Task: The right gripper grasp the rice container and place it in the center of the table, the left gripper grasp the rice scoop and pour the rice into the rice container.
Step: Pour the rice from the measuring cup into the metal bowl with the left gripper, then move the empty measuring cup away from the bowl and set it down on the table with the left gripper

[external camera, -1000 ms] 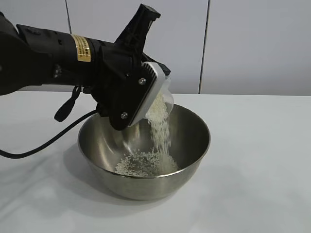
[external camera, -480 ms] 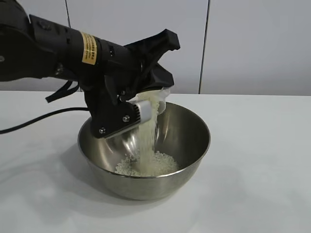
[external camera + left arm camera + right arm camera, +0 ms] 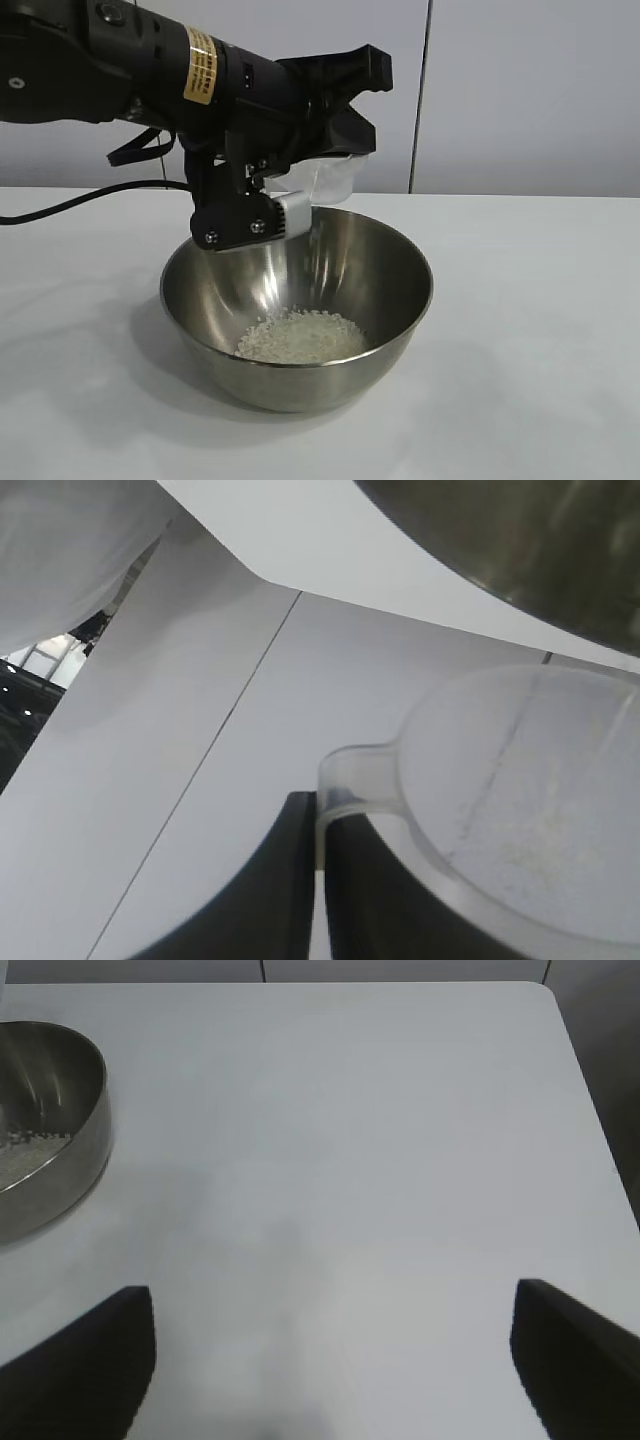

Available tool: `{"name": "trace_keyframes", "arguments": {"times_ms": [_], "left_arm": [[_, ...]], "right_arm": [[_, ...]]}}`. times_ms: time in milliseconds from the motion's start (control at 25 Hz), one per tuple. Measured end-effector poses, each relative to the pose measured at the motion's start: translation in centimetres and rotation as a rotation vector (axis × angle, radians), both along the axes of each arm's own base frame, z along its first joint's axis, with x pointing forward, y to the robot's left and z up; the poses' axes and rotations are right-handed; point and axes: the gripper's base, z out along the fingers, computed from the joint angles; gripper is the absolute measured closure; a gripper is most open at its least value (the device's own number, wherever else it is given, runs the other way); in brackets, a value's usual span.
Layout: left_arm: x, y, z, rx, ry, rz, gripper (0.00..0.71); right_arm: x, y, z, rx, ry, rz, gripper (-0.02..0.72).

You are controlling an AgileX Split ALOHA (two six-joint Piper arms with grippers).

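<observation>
We see the left pincer [image 3: 300, 195] clenched on the tab handle of the rice scoop [image 3: 330, 178], holding the tipped clear cup just above the far rim of the rice container [image 3: 297, 315]. The rice [image 3: 300, 337] lies heaped in the bottom of that steel bowl, which stands on the white worktop [image 3: 530, 330]. The right pincer [image 3: 330, 1360] hangs released over bare worktop, well apart from the bowl.

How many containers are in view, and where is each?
2. The rice container stands on the table with rice in its bottom. The rice scoop, tipped on its side, is held by the left gripper above the container's far rim.
</observation>
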Motion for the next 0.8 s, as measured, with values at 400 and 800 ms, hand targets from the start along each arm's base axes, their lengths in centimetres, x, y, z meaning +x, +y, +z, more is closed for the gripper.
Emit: {"name": "trace_keyframes", "arguments": {"times_ms": [400, 800], "left_arm": [[-1.1, 0.3, -1.2, -0.065, 0.14, 0.023, 0.698], [-3.1, 0.4, -0.8, -0.82, 0.892, 0.191, 0.698]], "right_arm": [[0.0, 0.0, 0.0, 0.0, 0.0, 0.0, 0.042], [0.0, 0.0, 0.0, 0.0, 0.0, 0.0, 0.042]]}}
